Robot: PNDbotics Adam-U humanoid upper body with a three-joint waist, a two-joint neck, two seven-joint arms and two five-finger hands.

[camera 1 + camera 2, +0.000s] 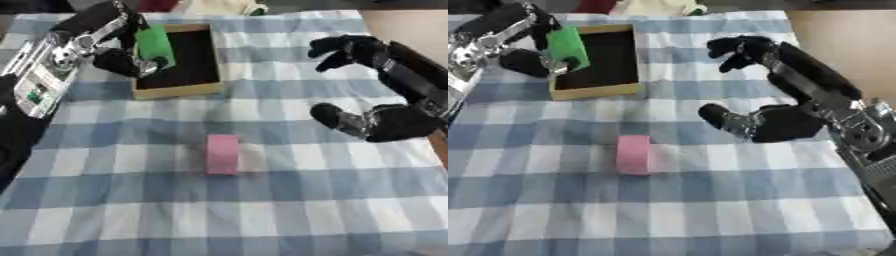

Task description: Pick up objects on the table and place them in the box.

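Note:
My left hand point(122, 59) holds a green block point(156, 44) over the left side of the box point(179, 90), a shallow wooden tray with a black inside. Its fingers are curled round the block. A pink block point(222, 153) stands on the checked cloth in the middle of the table. My right hand point(773, 122) hovers to the right of the pink block, open, thumb and fingers spread wide with nothing between them.
A blue and white checked cloth point(262, 210) covers the table. At the far edge lie a pale object point(219, 6) and something dark red point(157, 4). The table's bare wooden right edge point(842, 35) shows past the cloth.

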